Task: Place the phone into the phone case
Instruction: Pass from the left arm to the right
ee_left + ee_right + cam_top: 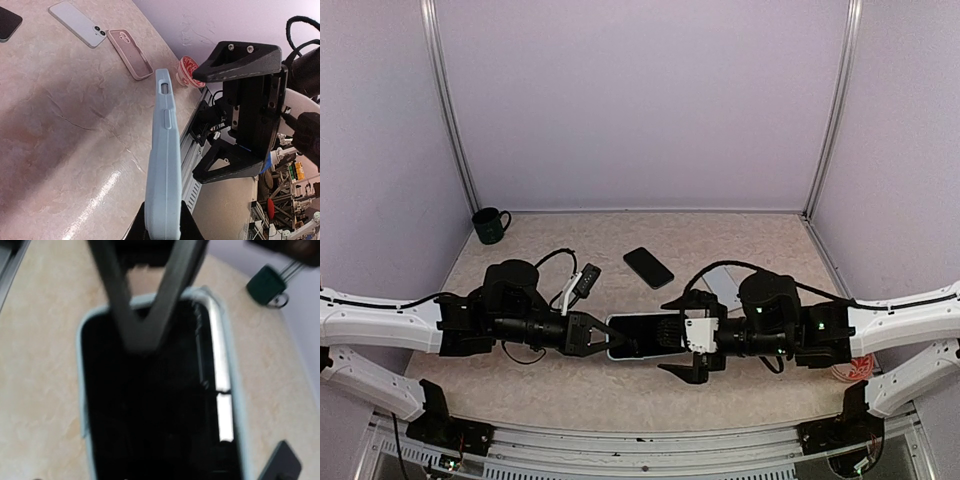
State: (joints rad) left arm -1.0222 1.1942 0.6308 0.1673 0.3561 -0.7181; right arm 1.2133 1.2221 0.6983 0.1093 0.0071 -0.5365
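The left gripper [600, 335] is clenched on one short end of the pale blue case [164, 165], holding it out over the table [520, 385] between the two arms. The phone [150, 405] already lies in the case, its dark screen facing the right wrist camera. A bright silver strip [220, 390] along one long side suggests that edge may not be fully seated (the view is blurred, so I cannot be sure). The right gripper [672, 337] is spread wide and holds nothing, its jaws standing one on each side of the opposite short end.

The relation that matters is that the case's long axis runs straight from one gripper to the other, left to right across the table, so the phone points directly into the right gripper's open mouth. The right arm is the free one. I judge its next move to be pressing or closing on that end, with the left serving as the anchor. A spare dark phone [648, 267] and a pink case [130, 54] lie well apart from the work, on the table
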